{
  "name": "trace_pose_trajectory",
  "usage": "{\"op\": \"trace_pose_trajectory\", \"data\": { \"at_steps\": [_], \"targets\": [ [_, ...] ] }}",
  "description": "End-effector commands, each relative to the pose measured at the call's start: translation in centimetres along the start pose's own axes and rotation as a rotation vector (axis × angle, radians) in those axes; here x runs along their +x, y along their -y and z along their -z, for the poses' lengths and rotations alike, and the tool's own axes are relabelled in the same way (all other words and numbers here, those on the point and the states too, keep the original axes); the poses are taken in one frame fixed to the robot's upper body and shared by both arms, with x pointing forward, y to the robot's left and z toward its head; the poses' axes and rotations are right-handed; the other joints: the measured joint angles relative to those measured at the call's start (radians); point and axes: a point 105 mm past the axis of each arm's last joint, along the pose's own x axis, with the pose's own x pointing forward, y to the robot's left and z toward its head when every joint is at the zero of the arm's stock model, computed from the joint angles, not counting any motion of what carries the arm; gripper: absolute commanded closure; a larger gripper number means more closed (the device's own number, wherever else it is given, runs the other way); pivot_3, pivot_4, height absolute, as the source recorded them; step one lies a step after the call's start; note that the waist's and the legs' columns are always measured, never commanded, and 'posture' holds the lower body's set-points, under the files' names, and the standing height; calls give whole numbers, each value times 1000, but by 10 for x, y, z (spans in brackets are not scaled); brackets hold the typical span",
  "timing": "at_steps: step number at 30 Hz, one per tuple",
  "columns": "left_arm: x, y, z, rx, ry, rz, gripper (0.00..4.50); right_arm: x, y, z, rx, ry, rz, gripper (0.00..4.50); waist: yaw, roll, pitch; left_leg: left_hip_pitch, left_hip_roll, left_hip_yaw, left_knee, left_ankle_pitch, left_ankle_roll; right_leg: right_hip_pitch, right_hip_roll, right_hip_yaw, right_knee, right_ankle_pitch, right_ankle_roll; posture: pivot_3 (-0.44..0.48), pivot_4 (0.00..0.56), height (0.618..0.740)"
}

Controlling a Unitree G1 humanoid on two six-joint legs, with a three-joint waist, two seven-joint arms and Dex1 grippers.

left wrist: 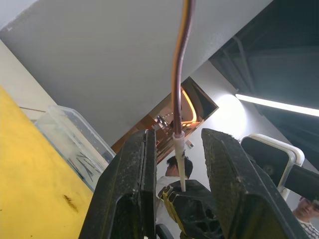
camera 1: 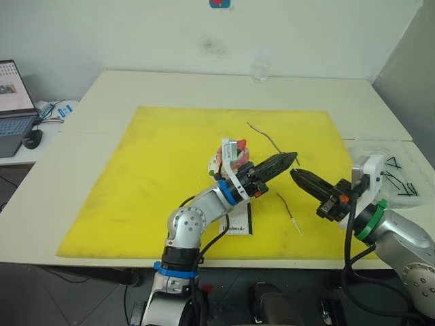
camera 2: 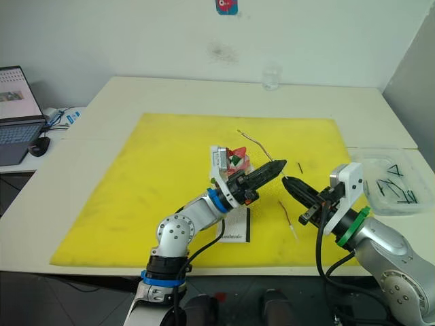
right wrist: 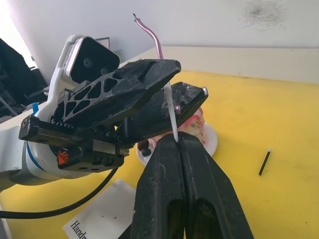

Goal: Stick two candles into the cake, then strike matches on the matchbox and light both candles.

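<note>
My right gripper is shut on the pale end of one candle. The thin reddish stick rises up and away between the two fingers of my left gripper, which stands open around it without touching. The two gripper tips nearly meet above the yellow mat. A second candle lies on the mat just in front of them. The pink cake on its white plate sits behind my left wrist, partly hidden. The white matchbox lies under my left forearm. One short match lies on the mat.
A yellow mat covers the middle of the pale table. A clear plastic tray holding dark sticks stands at the right edge. A clear cup stands at the back. A laptop sits on a side table at the left.
</note>
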Motion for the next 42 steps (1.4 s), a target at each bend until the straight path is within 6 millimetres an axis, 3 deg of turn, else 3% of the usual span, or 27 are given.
{"op": "trace_pose_trajectory", "data": {
  "at_steps": [1,6,9,13,22,25,31,35,36,42],
  "targets": [
    [5,13,-6,7,47,45,2735,-1,-1,-14,-34,49,-9,4500,0,0,0,0,0,0,0,0,0,0,0,0,0,0,0,0,150,740],
    [5,14,-5,9,43,56,2735,0,-2,-12,-38,41,-14,4500,0,0,0,0,0,0,0,0,0,0,0,0,-1,0,0,0,150,740],
    [6,15,-4,9,38,64,3335,1,-3,-12,-38,44,-15,4500,0,0,0,0,0,0,0,0,0,0,0,0,-1,0,0,0,150,740],
    [5,16,-6,3,49,70,4464,0,-3,-11,-38,39,-13,4500,0,0,0,-1,0,0,0,0,0,0,0,0,-1,0,0,0,150,740],
    [5,14,-8,26,43,67,4464,5,-5,-11,-52,35,-16,4500,0,0,0,-1,0,0,0,0,0,0,0,0,-1,0,0,0,150,740],
    [3,10,-18,70,46,48,4500,10,-8,-11,-58,28,-38,3888,-1,0,0,-1,0,0,0,0,0,0,0,0,-1,0,0,0,150,740],
    [-12,11,-68,272,0,12,4500,12,-5,1,-225,-89,-62,1704,-2,0,0,-1,0,0,0,0,0,-1,1,0,-1,0,0,0,150,740],
    [-35,17,-103,409,-118,-23,4500,32,-8,-5,-280,-58,-96,208,-10,0,1,-1,1,0,-1,0,0,-3,2,0,0,0,0,0,150,740],
    [-43,16,-112,447,-157,-52,4500,40,-10,-7,-291,-41,-117,37,-12,0,1,-1,2,0,-1,0,0,-3,2,0,1,0,0,0,150,740],
    [-79,-2,-143,622,-315,-216,4500,76,-24,-4,-362,-18,-216,37,-10,1,2,-2,2,-1,-3,0,0,-5,2,-1,0,-1,-2,0,150,740]
  ]
}}
